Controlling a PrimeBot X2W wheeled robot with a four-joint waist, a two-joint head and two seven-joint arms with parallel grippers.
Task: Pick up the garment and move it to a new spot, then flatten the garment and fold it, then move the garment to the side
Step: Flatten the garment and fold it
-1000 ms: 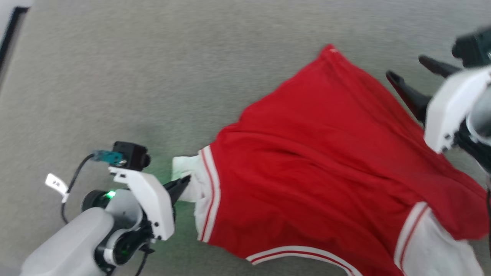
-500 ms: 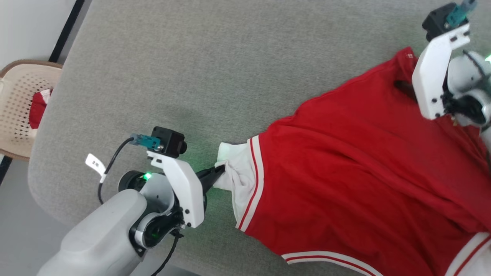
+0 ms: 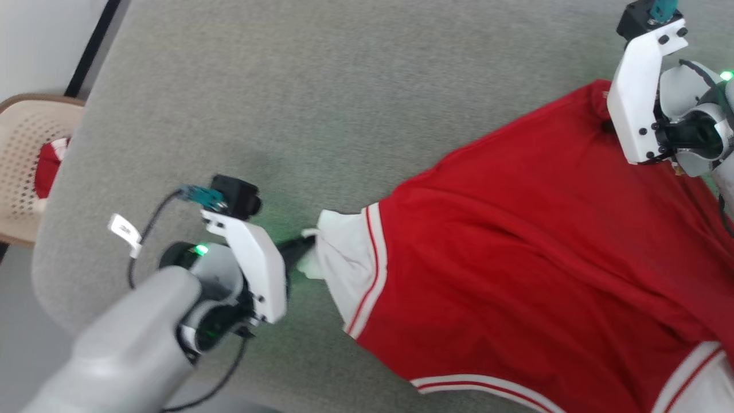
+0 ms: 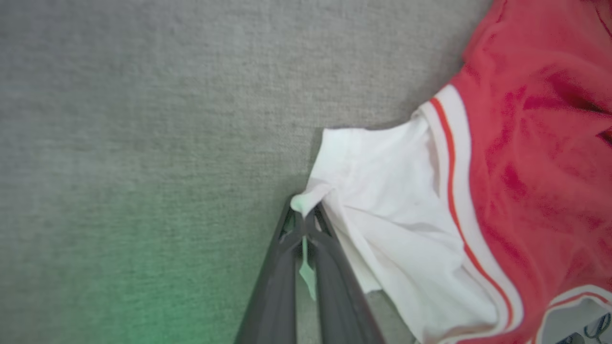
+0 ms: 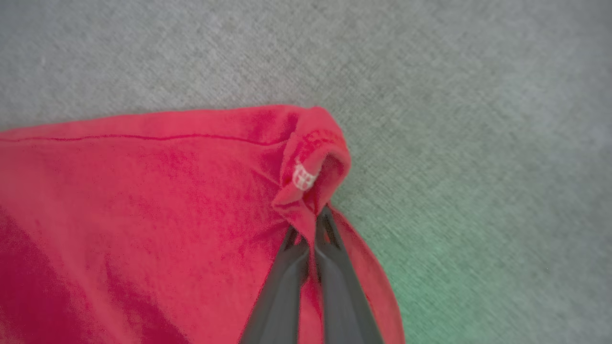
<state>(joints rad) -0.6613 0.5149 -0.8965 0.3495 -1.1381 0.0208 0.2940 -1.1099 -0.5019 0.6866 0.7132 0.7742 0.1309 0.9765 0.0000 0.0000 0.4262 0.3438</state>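
From where I stand, the left gripper, at the lower left of the head view, is pinched tight on the edge of the garment's white sleeve. A small tuft of white cloth pokes out past its tips. The garment lies spread over the grey fabric surface, filling the centre and lower right of the frame. White stripes show at the sleeve seam and along the bottom edge. At the upper right, the right gripper has its two dark fingers closed on a bunched red corner, with a small white tag just above the tips. At the far left edge, off the surface, stands a beige perforated basket with something red in it.
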